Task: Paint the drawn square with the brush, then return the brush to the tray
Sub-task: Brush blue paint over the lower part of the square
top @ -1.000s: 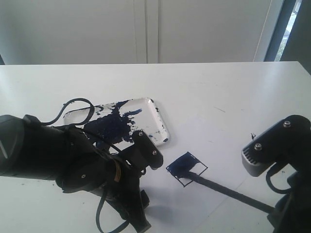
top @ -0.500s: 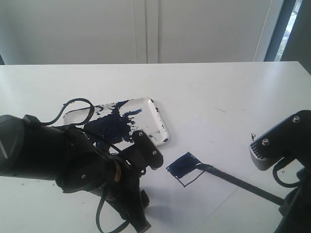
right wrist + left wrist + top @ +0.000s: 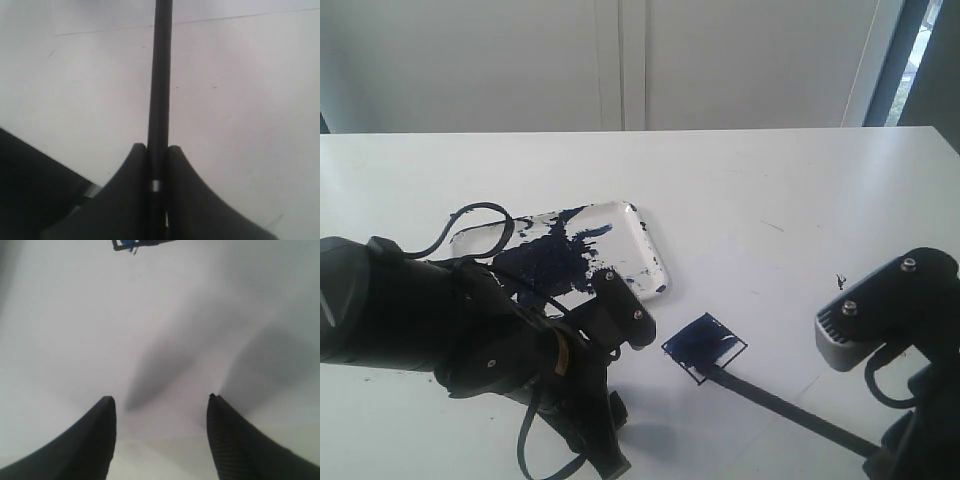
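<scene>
The drawn square (image 3: 704, 347) lies on the white table, mostly smeared dark blue, with white left at its near corner. The brush (image 3: 780, 410) slants from the square's near edge to the lower right, tip on the outline. My right gripper (image 3: 157, 147) is shut on the brush (image 3: 161, 75) handle; in the exterior view the right gripper (image 3: 876, 456) sits at the bottom right. The tray (image 3: 655, 262), blotched dark blue, lies behind and left of the square. My left gripper (image 3: 160, 399) hovers open over bare table, holding nothing.
My bulky left arm (image 3: 460, 330) fills the front left, partly covering the tray's near side, with a cable loop (image 3: 470, 212) over it. Small dark paint specks (image 3: 840, 281) mark the table right of the square. The table's far edge meets a white wall.
The brush tip swept from the square's near edge to its right corner and back again, the right arm swinging with it. The left arm stayed still.
</scene>
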You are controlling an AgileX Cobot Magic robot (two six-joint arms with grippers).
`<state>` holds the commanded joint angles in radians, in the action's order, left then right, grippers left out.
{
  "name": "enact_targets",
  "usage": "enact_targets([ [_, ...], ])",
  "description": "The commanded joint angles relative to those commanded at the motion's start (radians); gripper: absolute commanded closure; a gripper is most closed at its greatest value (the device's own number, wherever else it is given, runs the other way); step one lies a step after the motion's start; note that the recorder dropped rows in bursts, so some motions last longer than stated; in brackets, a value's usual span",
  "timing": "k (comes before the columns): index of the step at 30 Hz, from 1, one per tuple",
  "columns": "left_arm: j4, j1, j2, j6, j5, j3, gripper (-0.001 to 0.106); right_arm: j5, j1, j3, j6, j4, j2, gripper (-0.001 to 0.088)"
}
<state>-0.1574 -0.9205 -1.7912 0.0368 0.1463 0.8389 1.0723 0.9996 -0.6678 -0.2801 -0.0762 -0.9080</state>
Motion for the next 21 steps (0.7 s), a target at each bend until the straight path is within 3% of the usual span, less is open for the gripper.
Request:
enact_targets([
  [21, 0.0, 0.0, 0.0, 0.0, 0.002, 0.0, 0.046, 0.086, 0.0, 0.0, -0.107, -0.198, 0.0, 0.0868],
])
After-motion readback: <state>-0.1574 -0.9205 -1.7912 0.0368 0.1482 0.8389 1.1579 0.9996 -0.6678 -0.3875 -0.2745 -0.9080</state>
